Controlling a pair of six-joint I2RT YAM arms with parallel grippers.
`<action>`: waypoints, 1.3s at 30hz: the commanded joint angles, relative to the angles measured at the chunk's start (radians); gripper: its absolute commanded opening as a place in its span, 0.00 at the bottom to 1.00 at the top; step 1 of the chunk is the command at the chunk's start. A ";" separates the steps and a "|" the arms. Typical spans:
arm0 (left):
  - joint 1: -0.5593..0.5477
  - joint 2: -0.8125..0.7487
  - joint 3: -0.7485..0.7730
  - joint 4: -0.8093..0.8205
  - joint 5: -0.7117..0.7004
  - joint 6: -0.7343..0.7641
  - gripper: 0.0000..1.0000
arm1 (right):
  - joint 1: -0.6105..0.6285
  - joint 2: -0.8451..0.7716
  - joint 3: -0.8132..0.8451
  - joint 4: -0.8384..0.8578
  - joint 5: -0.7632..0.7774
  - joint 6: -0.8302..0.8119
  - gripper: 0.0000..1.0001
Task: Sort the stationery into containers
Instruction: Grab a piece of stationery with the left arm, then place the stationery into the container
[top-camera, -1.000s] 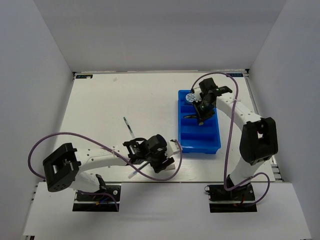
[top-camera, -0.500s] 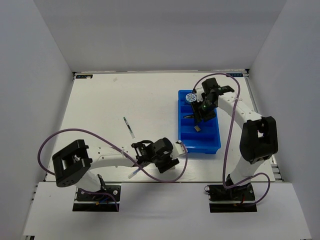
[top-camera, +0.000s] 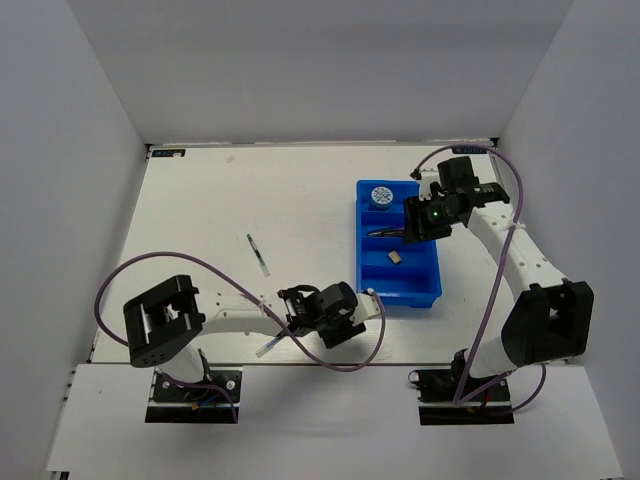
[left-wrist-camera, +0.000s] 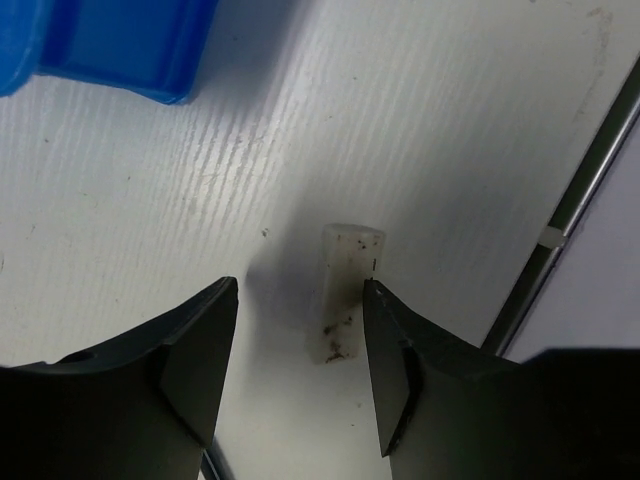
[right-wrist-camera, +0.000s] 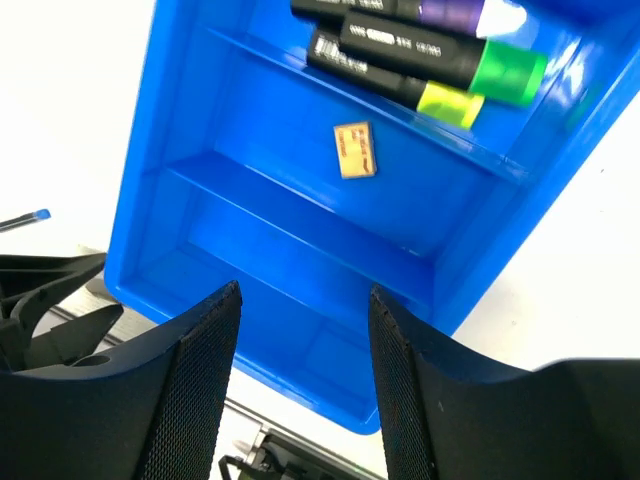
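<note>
**Left hand straddles a white eraser**

My left hand (left-wrist-camera: 300, 290) stands wide over the worktop (left-wrist-camera: 450, 130), gripping nothing. The white eraser (left-wrist-camera: 345, 290) lies between its fingers. It is close against the finger at frame right, perhaps touching, and apart from the other. Its long axis runs up the frame, across the closing line, so I judge a plain squeeze should take it. A tray (left-wrist-camera: 120, 50) corner sits near, at upper left. My right hand (right-wrist-camera: 303, 292), also wide and empty, hangs over the tray, farther from this eraser. Print on the tan eraser (right-wrist-camera: 355, 150) and highlighters (right-wrist-camera: 400, 40) is too small to read.
</note>
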 joint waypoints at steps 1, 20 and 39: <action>-0.028 0.013 0.030 0.000 -0.010 0.009 0.63 | -0.028 -0.012 -0.023 0.007 -0.048 0.014 0.57; -0.048 -0.011 0.037 -0.059 -0.091 -0.040 0.06 | -0.134 -0.083 -0.072 0.008 -0.187 0.002 0.82; 0.199 0.190 0.771 -0.260 0.215 0.103 0.00 | -0.192 -0.411 -0.343 0.254 -0.040 -0.058 0.16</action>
